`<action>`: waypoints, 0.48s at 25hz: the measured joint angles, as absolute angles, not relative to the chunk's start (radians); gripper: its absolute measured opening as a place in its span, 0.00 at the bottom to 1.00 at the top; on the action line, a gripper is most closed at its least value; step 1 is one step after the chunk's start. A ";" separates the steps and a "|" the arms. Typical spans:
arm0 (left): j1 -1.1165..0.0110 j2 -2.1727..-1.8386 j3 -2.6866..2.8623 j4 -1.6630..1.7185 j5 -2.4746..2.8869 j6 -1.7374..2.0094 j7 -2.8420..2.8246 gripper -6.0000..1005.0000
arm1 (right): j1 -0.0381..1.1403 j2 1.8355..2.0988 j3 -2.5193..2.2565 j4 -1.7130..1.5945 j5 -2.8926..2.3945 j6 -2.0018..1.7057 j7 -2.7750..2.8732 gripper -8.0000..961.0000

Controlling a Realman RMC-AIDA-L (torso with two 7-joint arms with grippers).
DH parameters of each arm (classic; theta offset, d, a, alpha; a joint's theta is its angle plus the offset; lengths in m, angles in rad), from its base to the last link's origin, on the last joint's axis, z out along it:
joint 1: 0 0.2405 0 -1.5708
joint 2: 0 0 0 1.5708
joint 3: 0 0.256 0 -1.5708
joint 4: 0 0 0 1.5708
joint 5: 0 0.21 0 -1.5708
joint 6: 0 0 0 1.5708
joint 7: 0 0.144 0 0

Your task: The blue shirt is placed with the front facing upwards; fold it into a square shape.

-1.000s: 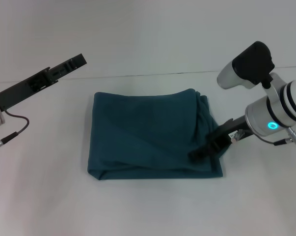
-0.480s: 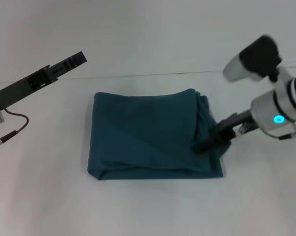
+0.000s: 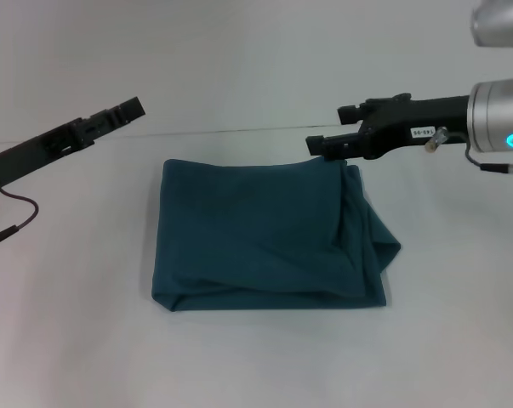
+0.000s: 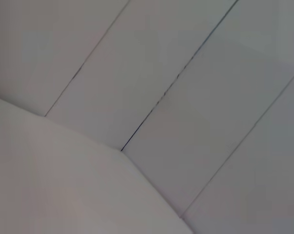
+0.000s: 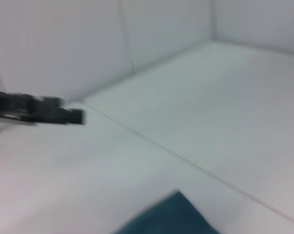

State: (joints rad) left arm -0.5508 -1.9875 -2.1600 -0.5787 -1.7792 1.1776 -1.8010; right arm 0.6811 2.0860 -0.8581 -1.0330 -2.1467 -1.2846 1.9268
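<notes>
Blue shirt lies folded near-square on the table, below and just clear of the right gripper, which hovers holding nothing; finger gap hard to judge. Left gripper is parked well off. Judgement: only the rumpled edge under the right gripper needs squaring.

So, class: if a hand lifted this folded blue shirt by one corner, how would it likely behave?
The blue shirt would probably sag and unfold, since its soft layers lie loose with bulging edges. It looks light for its bulk. A push would likely bunch it up on the table rather than slide it whole.
</notes>
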 joint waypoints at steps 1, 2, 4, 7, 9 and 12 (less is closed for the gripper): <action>-0.552 -1.985 -2.162 -0.582 -1.768 1.176 -1.800 0.88 | 0.674 2.085 -0.854 -1.007 -2.103 -1.282 1.870 0.92; -0.552 -1.984 -2.163 -0.588 -1.756 1.174 -1.798 0.88 | 0.666 2.085 -0.854 -0.982 -2.061 -1.283 1.813 0.92; -0.553 -1.984 -2.165 -0.598 -1.731 1.169 -1.793 0.88 | 0.646 2.083 -0.849 -0.924 -1.973 -1.282 1.686 0.92; -0.555 -1.983 -2.166 -0.607 -1.710 1.167 -1.787 0.88 | 0.628 2.081 -0.828 -0.848 -1.884 -1.286 1.553 0.92; -0.552 -1.984 -2.166 -0.618 -1.698 1.164 -1.768 0.88 | 0.615 2.074 -0.817 -0.789 -1.826 -1.302 1.455 0.93; -0.550 -1.985 -2.162 -0.632 -1.684 1.171 -1.704 0.88 | 0.614 2.065 -0.819 -0.762 -1.812 -1.313 1.426 0.93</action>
